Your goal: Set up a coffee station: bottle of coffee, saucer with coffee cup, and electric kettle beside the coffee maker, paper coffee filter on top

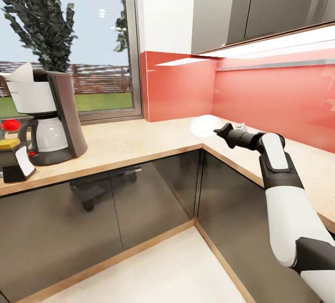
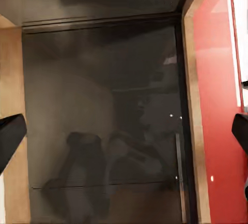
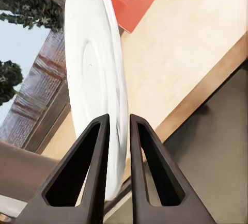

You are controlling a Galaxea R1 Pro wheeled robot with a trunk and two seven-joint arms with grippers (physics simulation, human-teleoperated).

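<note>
The coffee maker (image 1: 46,117) stands at the left on the kitchen countertop (image 1: 139,142), with the paper coffee filter (image 1: 21,72) on its top. In front of it stands the bottle of coffee (image 1: 16,161), black with a yellow cap. My right gripper (image 1: 219,131) reaches over the counter's inner corner, shut on the rim of the white saucer (image 1: 207,126). The right wrist view shows the saucer (image 3: 90,79) edge-on, pinched in the right gripper (image 3: 119,118) above the worktop. My left gripper (image 2: 124,136) is open, its fingertips (image 2: 10,131) wide apart facing a dark cabinet front.
A small red knob (image 1: 11,124) shows at the left edge beside the carafe. The red backsplash (image 1: 270,98) and the window (image 1: 93,37) back the L-shaped counter. Grey wall cabinets (image 1: 260,0) hang above. Glossy dark base cabinets (image 1: 139,200) meet a pale floor (image 1: 163,270).
</note>
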